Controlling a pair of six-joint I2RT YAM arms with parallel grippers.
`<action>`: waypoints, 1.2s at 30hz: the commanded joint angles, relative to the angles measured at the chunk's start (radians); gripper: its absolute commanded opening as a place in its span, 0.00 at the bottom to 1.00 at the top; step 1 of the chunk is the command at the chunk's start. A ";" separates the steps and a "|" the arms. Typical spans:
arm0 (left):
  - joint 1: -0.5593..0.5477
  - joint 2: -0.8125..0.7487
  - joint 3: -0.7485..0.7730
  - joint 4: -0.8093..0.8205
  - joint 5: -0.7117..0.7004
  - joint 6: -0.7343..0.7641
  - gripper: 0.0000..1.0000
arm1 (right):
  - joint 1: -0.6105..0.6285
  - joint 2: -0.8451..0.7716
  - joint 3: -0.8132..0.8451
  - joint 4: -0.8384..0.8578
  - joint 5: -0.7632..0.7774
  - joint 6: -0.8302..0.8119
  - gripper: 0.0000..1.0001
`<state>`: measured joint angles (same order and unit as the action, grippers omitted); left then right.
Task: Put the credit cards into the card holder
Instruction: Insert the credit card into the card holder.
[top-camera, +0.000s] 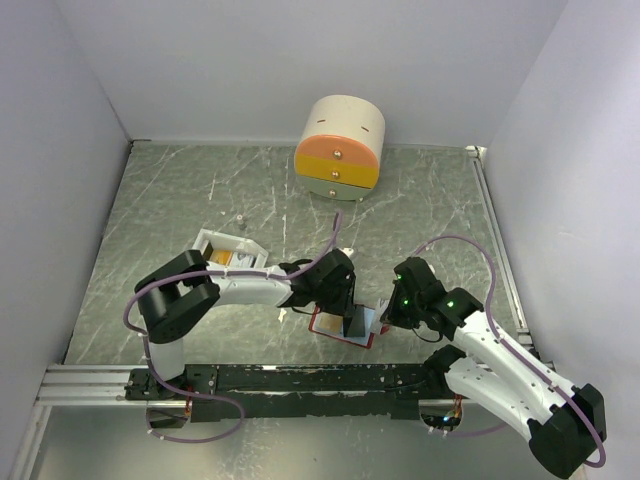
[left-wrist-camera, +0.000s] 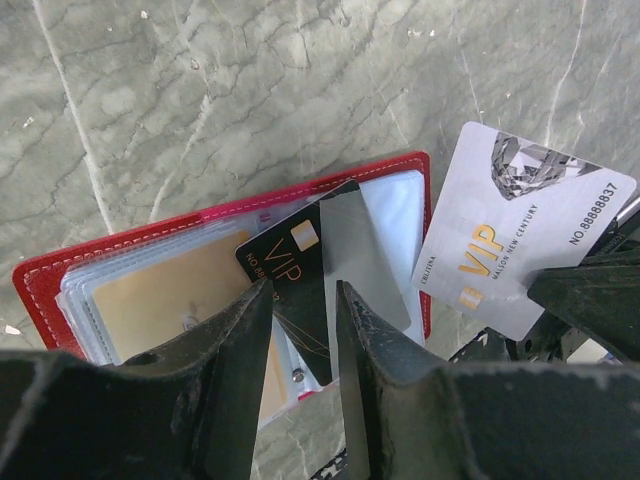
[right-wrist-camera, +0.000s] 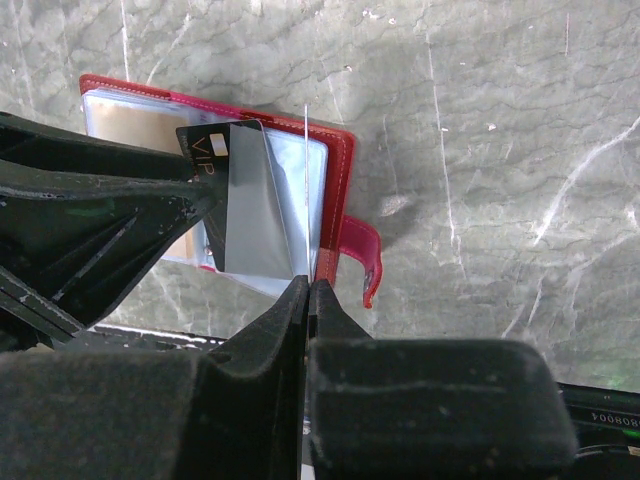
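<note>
The red card holder (left-wrist-camera: 120, 238) lies open on the table, with a gold card (left-wrist-camera: 165, 300) in a left sleeve. A black VIP credit card (left-wrist-camera: 290, 255) lies slanted at its spine, beside a raised grey sleeve leaf (left-wrist-camera: 365, 255). My left gripper (left-wrist-camera: 305, 285) is open, its tips astride the black card's lower end; I cannot tell if they touch it. My right gripper (right-wrist-camera: 310, 285) is shut on a silver VIP credit card (left-wrist-camera: 520, 225), seen edge-on (right-wrist-camera: 305, 190) in the right wrist view. From above, both grippers (top-camera: 340, 300) (top-camera: 392, 315) meet over the holder (top-camera: 325, 335).
A white tray (top-camera: 228, 243) holding more cards sits behind the left arm. The round cream-and-orange drawer box (top-camera: 340, 150) stands at the back. The holder's red clasp strap (right-wrist-camera: 365, 255) sticks out to its right. A metal rail (top-camera: 300, 378) runs along the near edge.
</note>
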<state>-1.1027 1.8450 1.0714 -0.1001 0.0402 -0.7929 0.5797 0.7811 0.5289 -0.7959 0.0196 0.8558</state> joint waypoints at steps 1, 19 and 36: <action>-0.011 0.010 0.021 -0.021 -0.014 0.000 0.42 | -0.004 -0.010 0.006 -0.001 0.022 -0.006 0.00; 0.026 0.045 0.190 -0.075 -0.067 0.094 0.36 | -0.005 -0.026 0.019 -0.009 0.027 -0.009 0.00; 0.050 0.183 0.291 -0.152 0.035 0.159 0.25 | -0.004 -0.013 0.023 0.000 0.027 -0.014 0.00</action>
<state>-1.0569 2.0041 1.3144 -0.2287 0.0067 -0.6731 0.5797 0.7677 0.5293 -0.7971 0.0273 0.8520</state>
